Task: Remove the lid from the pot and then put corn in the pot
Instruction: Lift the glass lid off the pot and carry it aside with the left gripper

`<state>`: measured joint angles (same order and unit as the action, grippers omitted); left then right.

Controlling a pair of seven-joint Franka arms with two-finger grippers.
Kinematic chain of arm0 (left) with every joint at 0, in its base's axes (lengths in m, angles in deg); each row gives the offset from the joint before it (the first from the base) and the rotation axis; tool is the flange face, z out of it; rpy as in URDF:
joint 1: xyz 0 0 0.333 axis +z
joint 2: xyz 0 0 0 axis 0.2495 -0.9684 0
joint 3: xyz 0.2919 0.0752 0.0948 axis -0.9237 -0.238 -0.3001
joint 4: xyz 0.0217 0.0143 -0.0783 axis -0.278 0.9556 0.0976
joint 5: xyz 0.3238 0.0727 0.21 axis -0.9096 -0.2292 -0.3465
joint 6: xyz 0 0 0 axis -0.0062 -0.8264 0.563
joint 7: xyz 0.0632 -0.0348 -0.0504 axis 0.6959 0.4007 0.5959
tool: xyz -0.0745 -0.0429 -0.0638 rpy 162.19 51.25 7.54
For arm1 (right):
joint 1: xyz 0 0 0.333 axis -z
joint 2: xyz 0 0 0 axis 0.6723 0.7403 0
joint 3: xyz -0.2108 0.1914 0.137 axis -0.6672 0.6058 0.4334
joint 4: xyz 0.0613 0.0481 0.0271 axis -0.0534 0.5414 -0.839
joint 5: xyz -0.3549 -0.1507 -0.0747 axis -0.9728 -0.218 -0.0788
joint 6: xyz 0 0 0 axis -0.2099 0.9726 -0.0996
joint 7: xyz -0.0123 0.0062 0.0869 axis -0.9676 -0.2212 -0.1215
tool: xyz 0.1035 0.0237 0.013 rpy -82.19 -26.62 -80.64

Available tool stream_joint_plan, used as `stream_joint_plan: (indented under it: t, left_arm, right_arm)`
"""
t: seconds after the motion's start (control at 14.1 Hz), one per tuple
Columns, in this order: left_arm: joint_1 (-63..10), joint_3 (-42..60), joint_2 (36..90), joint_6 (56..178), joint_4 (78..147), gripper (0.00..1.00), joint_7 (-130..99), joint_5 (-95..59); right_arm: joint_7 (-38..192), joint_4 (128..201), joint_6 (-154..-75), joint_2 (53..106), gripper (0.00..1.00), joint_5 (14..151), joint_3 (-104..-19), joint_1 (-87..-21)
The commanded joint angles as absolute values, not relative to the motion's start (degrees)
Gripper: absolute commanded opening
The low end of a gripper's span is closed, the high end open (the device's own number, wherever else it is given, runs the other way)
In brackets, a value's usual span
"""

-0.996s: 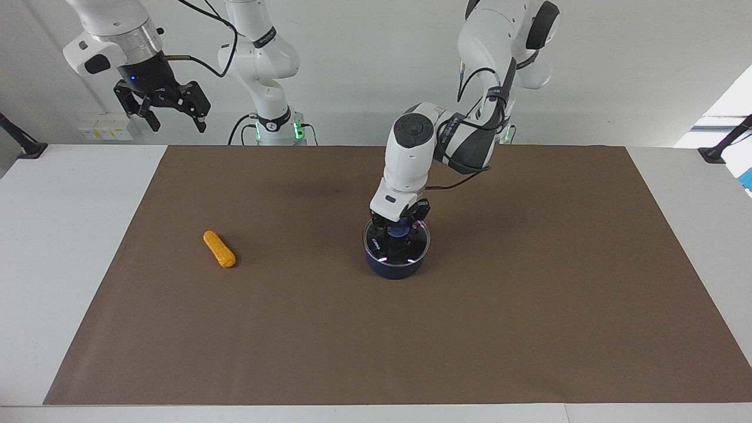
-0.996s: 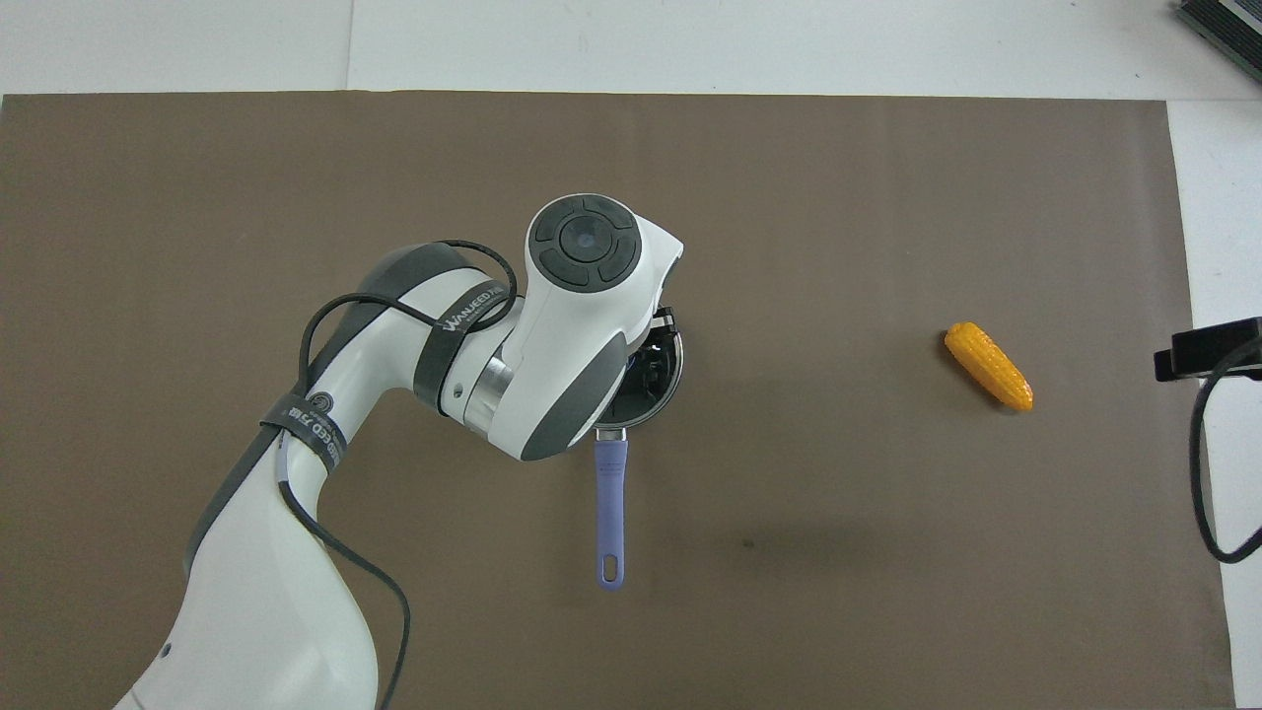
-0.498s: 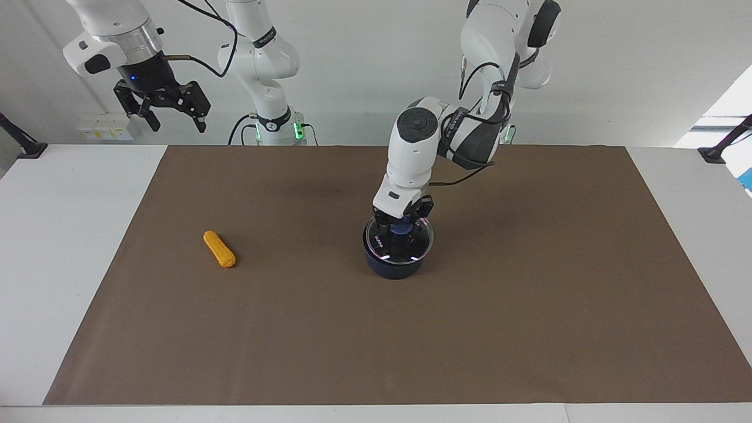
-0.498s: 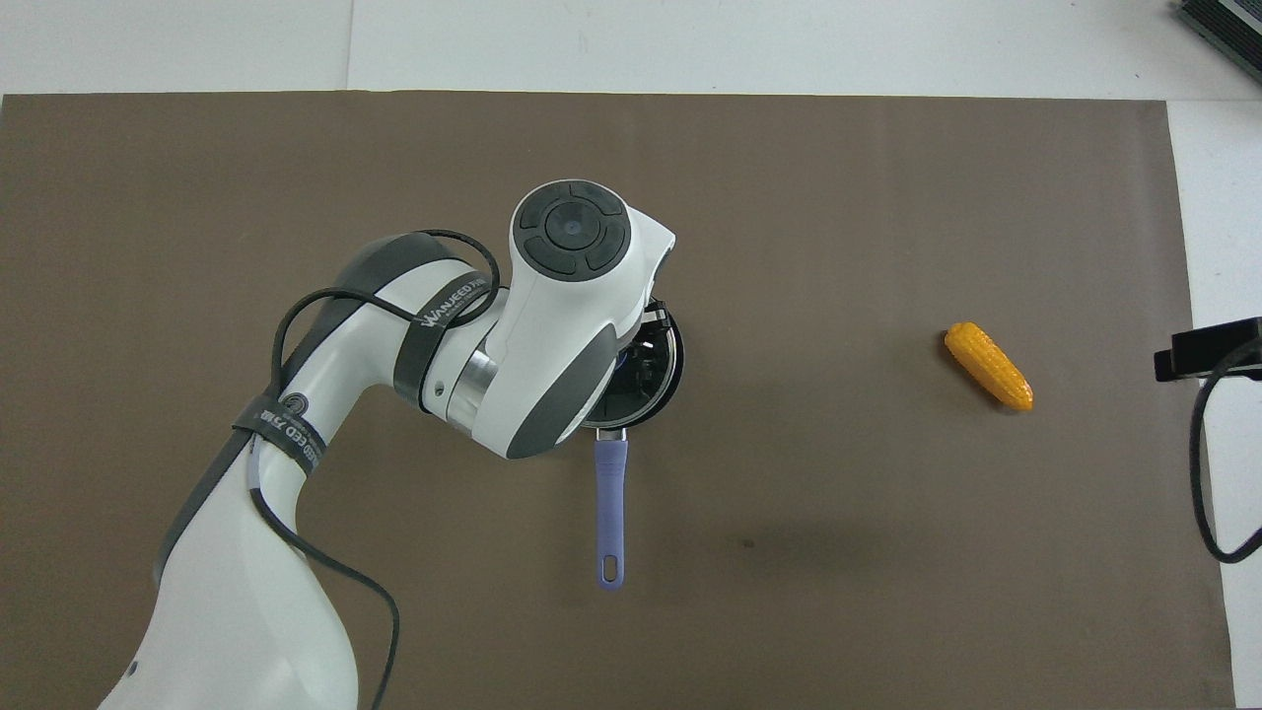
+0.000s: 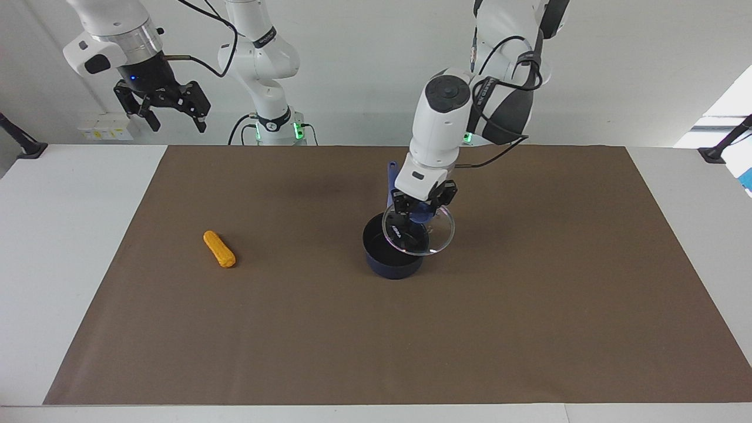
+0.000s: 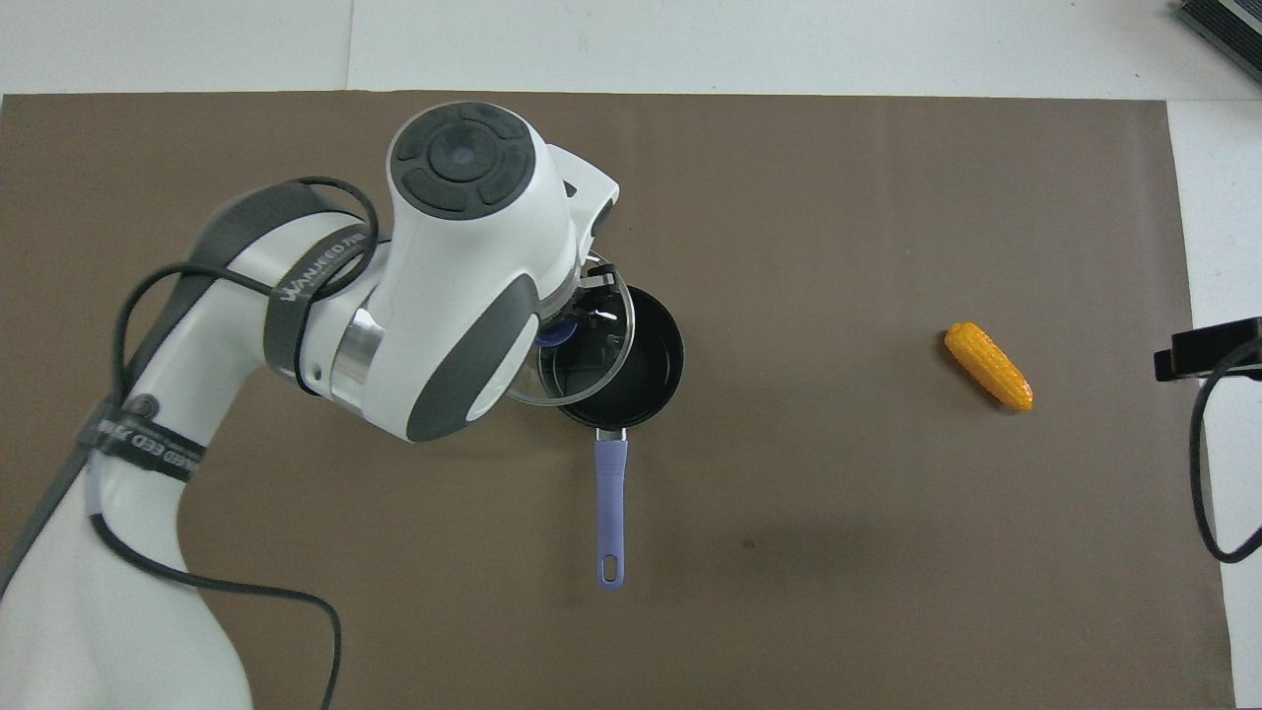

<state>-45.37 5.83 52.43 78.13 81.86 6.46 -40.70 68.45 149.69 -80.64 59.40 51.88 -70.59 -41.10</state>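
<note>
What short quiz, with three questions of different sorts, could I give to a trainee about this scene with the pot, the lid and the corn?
1. True or false: the lid rests flat on the pot.
2. Multiple choice: the left tool is shut on
A. the corn
B. the lid's blue knob
C. the pot's handle
3. Short answer: where is the right tool, and does it hold anything?

Key
1. False. The lid is lifted above the pot and partly off toward the left arm's end.
2. B
3. It waits raised at the right arm's end of the table, open and holding nothing.
</note>
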Motion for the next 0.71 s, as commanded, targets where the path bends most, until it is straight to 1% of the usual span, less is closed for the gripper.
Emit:
stream_joint_plan:
  t: [0.0, 0.28, 0.43, 0.5, 0.64]
  left_arm:
    - [-40.39, 6.14, 55.65, 74.54, 82.01, 0.00, -2.65, -40.83]
    - [-33.80, 6.40, 58.64, 73.14, 82.71, 0.00, -13.47, -40.74]
    - [-29.50, 6.40, 59.26, 71.20, 82.72, 0.00, -20.14, -40.74]
    - [-27.39, 6.40, 59.53, 70.50, 82.98, 0.00, -23.39, -40.74]
    - [-23.44, 6.40, 60.84, 69.27, 83.94, 0.00, -29.54, -40.74]
  right_arm:
    - [69.46, 150.25, -81.02, 58.52, 1.00, 52.02, -70.35, -40.75]
    - [69.54, 150.25, -80.85, 58.52, 1.00, 52.02, -70.35, -40.75]
    - [72.08, 150.77, -80.75, 58.08, 1.00, 52.02, -70.18, -40.84]
    - [75.49, 152.69, -81.89, 57.81, 1.00, 51.93, -70.18, -40.84]
    - [83.66, 157.17, -88.20, 58.25, 1.00, 51.93, -70.27, -40.75]
